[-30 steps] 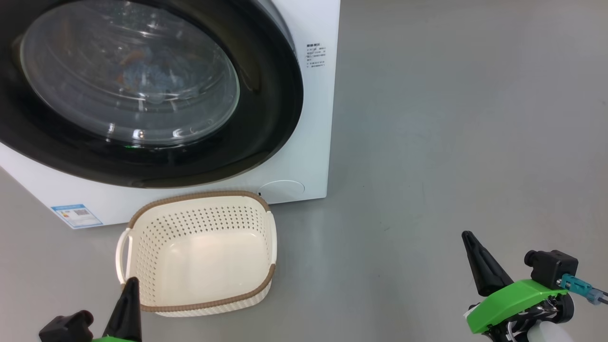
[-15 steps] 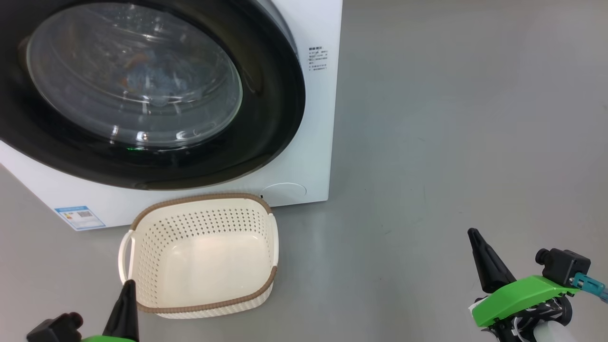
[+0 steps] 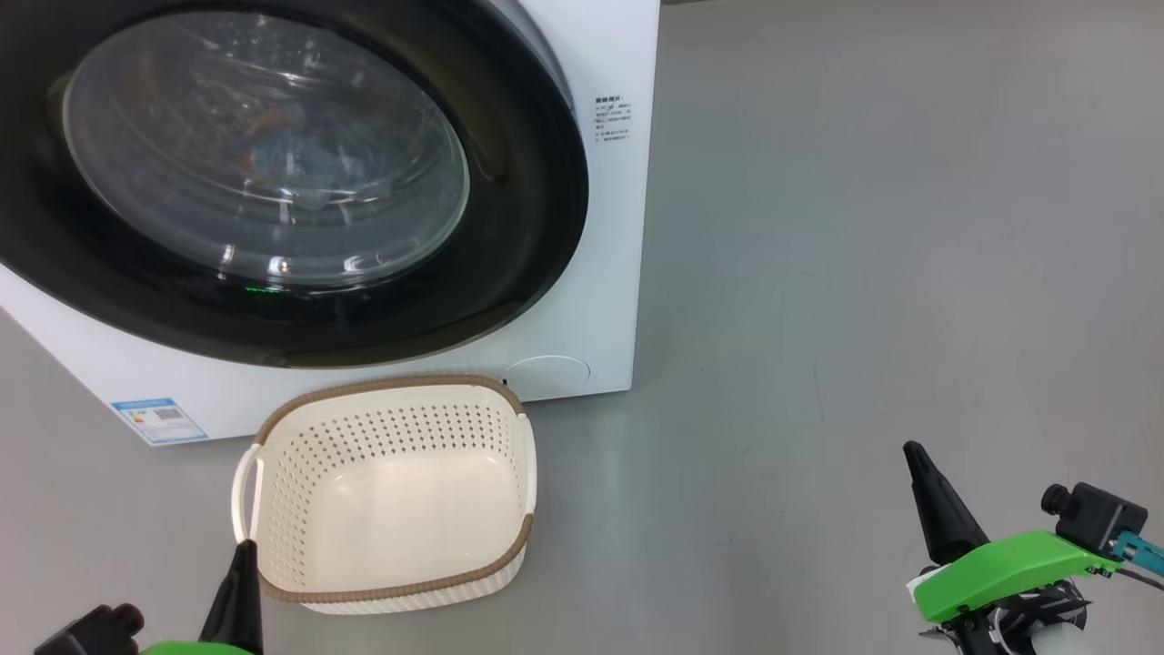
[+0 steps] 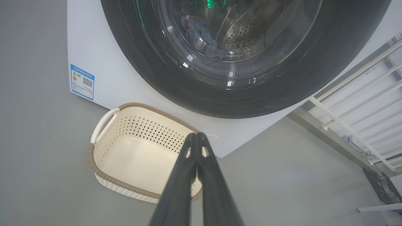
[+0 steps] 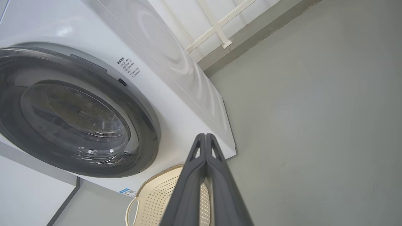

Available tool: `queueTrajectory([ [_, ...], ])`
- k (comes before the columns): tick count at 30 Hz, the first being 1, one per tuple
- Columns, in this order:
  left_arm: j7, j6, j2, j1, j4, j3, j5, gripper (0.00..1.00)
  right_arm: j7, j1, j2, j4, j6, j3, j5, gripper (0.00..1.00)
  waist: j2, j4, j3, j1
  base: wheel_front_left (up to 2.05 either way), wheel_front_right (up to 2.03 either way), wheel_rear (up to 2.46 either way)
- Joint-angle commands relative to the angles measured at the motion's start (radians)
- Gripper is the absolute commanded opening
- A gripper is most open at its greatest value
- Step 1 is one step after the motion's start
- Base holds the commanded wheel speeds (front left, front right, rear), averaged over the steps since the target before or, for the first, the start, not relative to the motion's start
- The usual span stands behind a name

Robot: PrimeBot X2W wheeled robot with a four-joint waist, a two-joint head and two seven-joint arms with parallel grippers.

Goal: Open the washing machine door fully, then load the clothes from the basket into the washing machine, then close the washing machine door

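Where left claw (image 3: pixel 245 553) points, basket (image 3: pixel 391 386) sits close.

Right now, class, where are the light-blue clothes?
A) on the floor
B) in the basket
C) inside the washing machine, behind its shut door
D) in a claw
C: the clothes show through the glass of the shut washing machine door, and the bottom of the basket lies bare.

Bright, even; wrist cam edges warped.
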Motion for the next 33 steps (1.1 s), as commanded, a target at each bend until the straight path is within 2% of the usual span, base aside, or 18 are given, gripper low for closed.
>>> queueTrajectory([
  [1,0.004,-0.001,0.011,-0.038,-0.025,0.023,-0.027,0.00,0.009,-0.010,-0.005,-0.031,-0.002,-0.007,0.033,0.00,0.0000,0.001,-0.001,-0.0001,0.00,0.00,0.00],
  [33,0.098,-0.001,-0.012,-0.057,-0.034,0.063,-0.343,0.00,0.103,0.017,0.039,-0.075,-0.003,-0.073,0.322,0.00,0.0000,0.012,-0.027,-0.0001,0.00,0.00,0.00],
])
